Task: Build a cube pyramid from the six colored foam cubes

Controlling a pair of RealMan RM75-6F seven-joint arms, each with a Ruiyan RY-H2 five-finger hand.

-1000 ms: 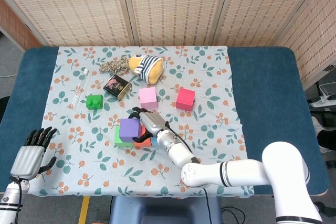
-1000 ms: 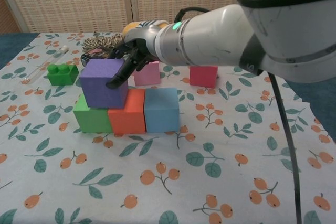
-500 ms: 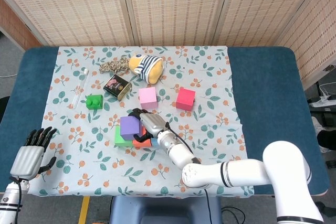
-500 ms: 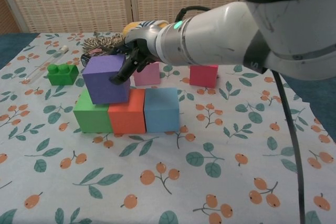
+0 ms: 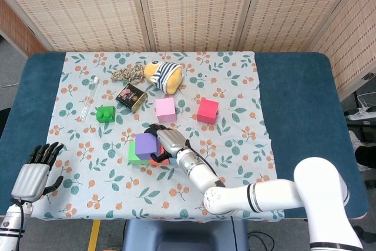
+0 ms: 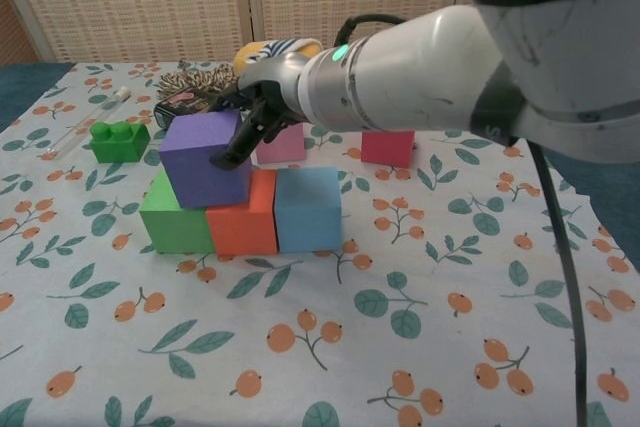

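Since a second ago your right hand (image 6: 262, 105) has carried the purple cube (image 6: 205, 158) a little to the right and lower, so it now sits squarer over the seam between the green cube (image 6: 173, 220) and the orange cube (image 6: 243, 215). Your fingers (image 6: 237, 142) grip the purple cube along its right side and top edge. It rests on the bottom row, slightly turned, one corner jutting toward the left.

That bottom row is three matte foam cubes touching side by side: green on the left, orange in the middle, blue cube (image 6: 307, 208) on the right. The pink cube (image 6: 282, 143) stands just behind the row, partly hidden by your wrist in the chest view, and the red cube (image 6: 388, 145) stands apart to its right.

Your left hand (image 5: 32, 174) hangs off the near left corner of the table, holding nothing, fingers spread upward.

Everything lies on a white cloth (image 5: 229, 121) printed with leaves and orange berries, spread over a dark blue table (image 5: 296, 98). At the far side you have a striped plush toy (image 5: 164, 74), a tangle of cord (image 5: 126, 74), a small dark tin (image 5: 131, 97), a green toy brick (image 5: 106, 113) and a clear tube (image 5: 90, 98). Woven cane screens (image 5: 194, 7) close off the back
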